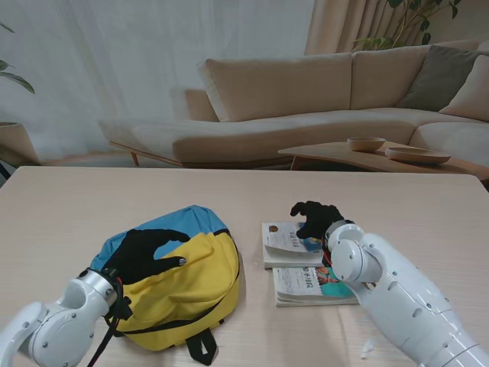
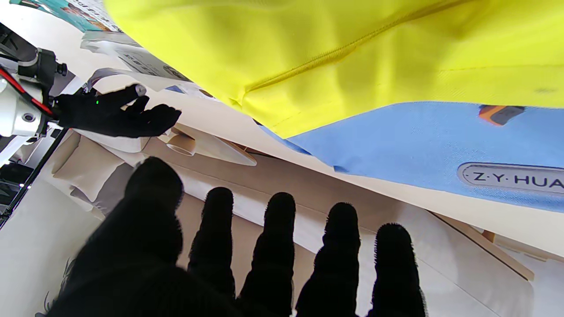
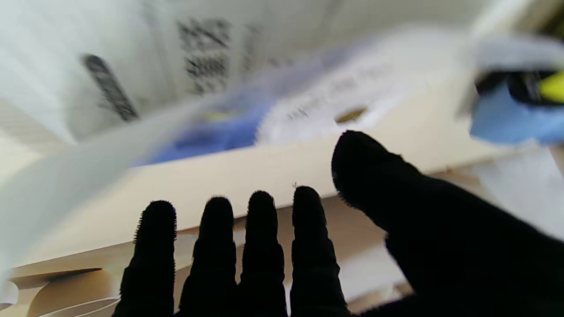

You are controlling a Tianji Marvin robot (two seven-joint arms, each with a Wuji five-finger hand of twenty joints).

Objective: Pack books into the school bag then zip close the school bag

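While the left hand [image 1: 145,254] hovers spread and empty above the school bag [image 1: 179,287] near the table's [image 1: 69,206] front edge, the right hand [image 1: 317,218] hovers, fingers apart, over two books [image 1: 294,260] beside it.

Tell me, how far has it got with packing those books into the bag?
Barely started. Nothing looks packed: both books, the farther book and the nearer book, lie on the table right of the school bag. In hand: the left hand hovers open above the bag, the right hand reaches over the farther book. Left: loading both books, then zipping.
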